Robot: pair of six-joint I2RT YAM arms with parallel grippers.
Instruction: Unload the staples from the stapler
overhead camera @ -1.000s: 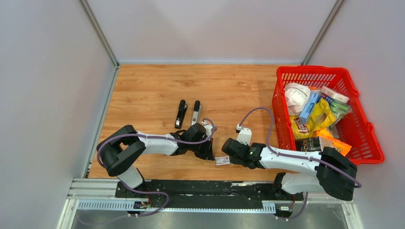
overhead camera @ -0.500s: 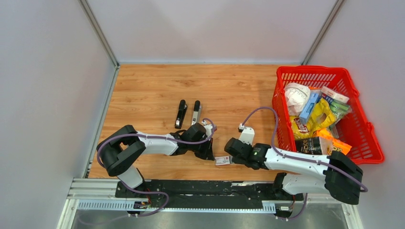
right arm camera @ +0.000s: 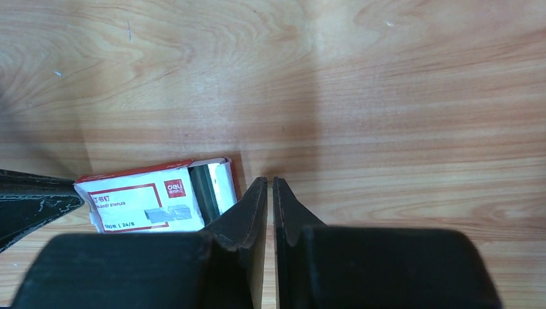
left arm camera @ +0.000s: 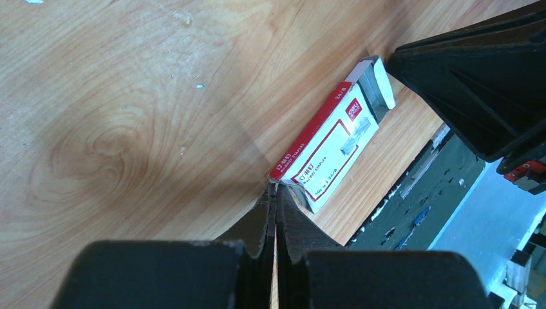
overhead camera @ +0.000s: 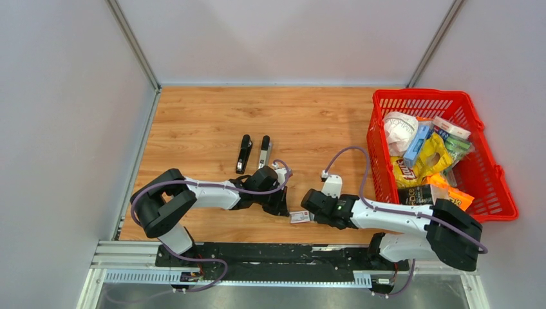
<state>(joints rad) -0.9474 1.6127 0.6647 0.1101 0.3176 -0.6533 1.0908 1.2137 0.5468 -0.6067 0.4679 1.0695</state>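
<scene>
Two staplers lie side by side, one black [overhead camera: 243, 154] and one with a silvery channel [overhead camera: 264, 152], at the table's middle. No loose staples show. A small red-and-white staple box [overhead camera: 299, 217] lies near the front edge, also in the left wrist view [left arm camera: 328, 141] and the right wrist view [right arm camera: 138, 199]. Its end is open, with a dark grey inside [right arm camera: 205, 188]. My left gripper [overhead camera: 283, 209] [left arm camera: 275, 190] is shut, its tips against the box's closed end. My right gripper [overhead camera: 309, 207] [right arm camera: 270, 182] is shut and empty beside the box's open end.
A red plastic basket [overhead camera: 418, 94] with snack bags and packets stands at the right. The table's front edge and a black rail [left arm camera: 425, 193] run just past the box. Grey walls stand on three sides.
My right arm and its cable have shifted slightly and come back. The box, the staplers and my left arm have not moved.
</scene>
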